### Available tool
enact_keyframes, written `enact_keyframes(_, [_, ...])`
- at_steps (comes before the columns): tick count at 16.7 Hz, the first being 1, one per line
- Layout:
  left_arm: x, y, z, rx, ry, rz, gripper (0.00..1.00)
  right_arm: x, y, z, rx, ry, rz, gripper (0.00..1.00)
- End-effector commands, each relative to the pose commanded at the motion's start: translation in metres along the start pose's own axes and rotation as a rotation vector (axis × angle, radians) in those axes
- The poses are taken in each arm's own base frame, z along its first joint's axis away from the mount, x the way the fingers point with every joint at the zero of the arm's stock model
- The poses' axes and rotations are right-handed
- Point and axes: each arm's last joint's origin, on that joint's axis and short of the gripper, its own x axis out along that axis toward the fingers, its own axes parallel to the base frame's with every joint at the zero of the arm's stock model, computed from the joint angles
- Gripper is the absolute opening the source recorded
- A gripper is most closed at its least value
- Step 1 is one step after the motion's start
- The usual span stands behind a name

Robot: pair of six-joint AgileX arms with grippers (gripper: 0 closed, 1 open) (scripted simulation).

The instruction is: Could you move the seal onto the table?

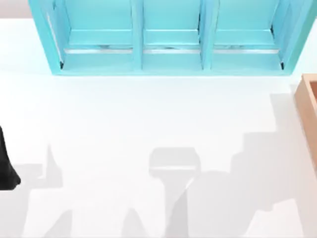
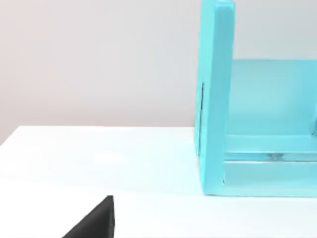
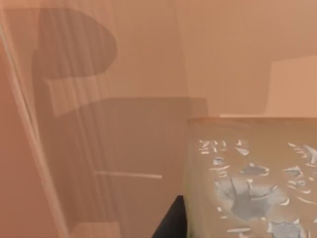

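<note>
The seal [image 3: 247, 173] is a tan block with pale flecked marks on its face, seen very close in the right wrist view. It stands inside the tan wooden box [image 3: 133, 64], whose walls surround it. A black part of my right gripper [image 3: 171, 220] sits right against the seal's side edge. The white table [image 1: 124, 124] spreads below the shelf in the top view. My left arm [image 1: 7, 166] is parked at the table's left edge, and a black tip of its gripper [image 2: 94, 223] hangs over the table [image 2: 99, 153].
A turquoise shelf unit [image 1: 171, 64] with three compartments stands along the back of the table, and its side wall [image 2: 215, 99] rises close to the left wrist. The wooden box [image 1: 308, 101] sits at the table's right edge. Arm shadows fall across the front of the table.
</note>
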Motion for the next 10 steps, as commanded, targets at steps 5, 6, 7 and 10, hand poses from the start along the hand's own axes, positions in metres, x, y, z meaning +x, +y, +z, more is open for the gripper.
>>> enact_keyframes(5, [0.0, 0.0, 0.0, 0.0, 0.0, 0.0, 1.0, -0.059, 0.081, -0.015, -0.032, 0.033, 0.019, 0.0])
enact_keyframes(6, [0.0, 0.0, 0.0, 0.0, 0.0, 0.0, 1.0, -0.069, 0.095, -0.024, -0.067, 0.042, 0.011, 0.0])
enact_keyframes(7, [0.0, 0.0, 0.0, 0.0, 0.0, 0.0, 1.0, -0.079, 0.106, -0.034, -0.104, 0.048, 0.001, 0.0])
enact_keyframes(10, [0.0, 0.0, 0.0, 0.0, 0.0, 0.0, 1.0, -0.097, 0.122, -0.056, -0.169, 0.055, -0.03, 0.0])
